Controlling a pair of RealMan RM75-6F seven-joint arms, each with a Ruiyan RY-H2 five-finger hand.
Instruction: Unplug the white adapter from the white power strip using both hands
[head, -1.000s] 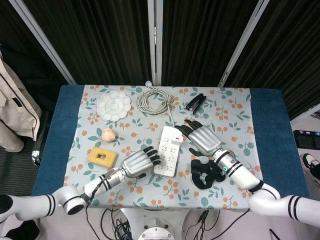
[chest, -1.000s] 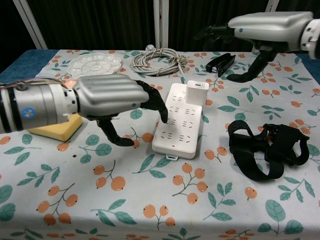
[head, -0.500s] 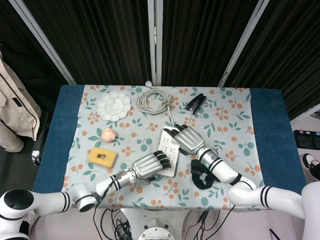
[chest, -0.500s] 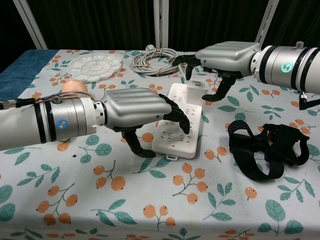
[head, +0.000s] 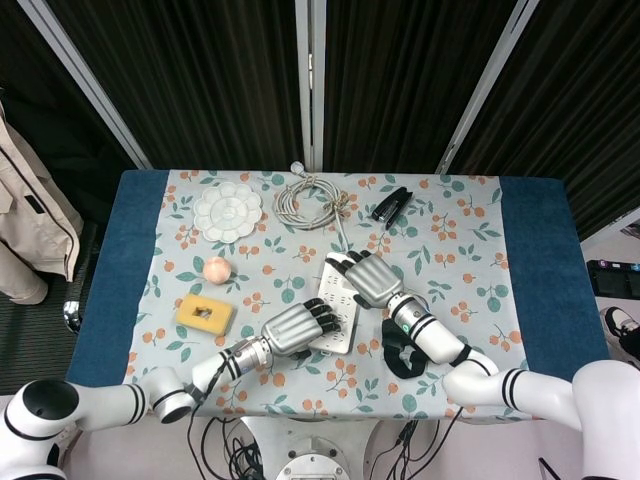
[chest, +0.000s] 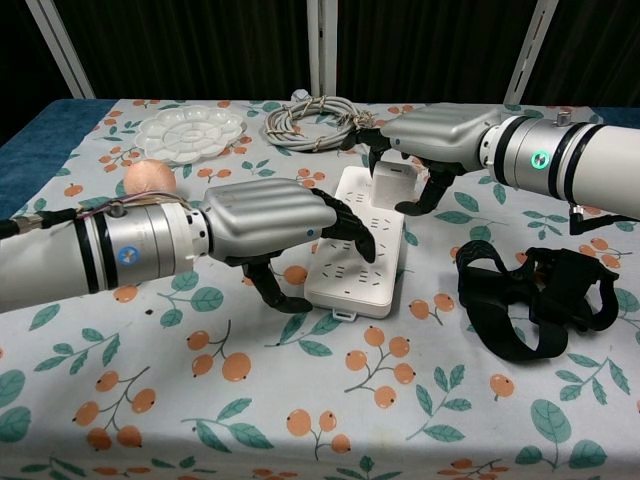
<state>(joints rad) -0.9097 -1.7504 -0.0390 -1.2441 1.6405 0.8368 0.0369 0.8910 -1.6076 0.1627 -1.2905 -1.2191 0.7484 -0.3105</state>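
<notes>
The white power strip (head: 334, 292) (chest: 356, 282) lies lengthwise at the table's middle. The white adapter (chest: 392, 184) stands plugged into its far end; the head view hides it under my right hand. My left hand (head: 295, 328) (chest: 262, 220) rests on the strip's near half, fingers pressed on top and thumb at the left edge. My right hand (head: 370, 278) (chest: 435, 132) reaches over the far end. It grips the adapter, with its fingers behind and to the left and the thumb against the right side.
A black strap (head: 410, 350) (chest: 530, 300) lies right of the strip. Behind it are a coiled grey cable (head: 308, 200) (chest: 312, 122), a black stapler (head: 392, 203) and a white palette (head: 228, 210) (chest: 190, 128). A peach ball (head: 216, 268) and a yellow sponge (head: 204, 313) sit on the left.
My left hand slid right onto the strip and settled there. My right hand came down from the far right onto the adapter and its fingers closed around it.
</notes>
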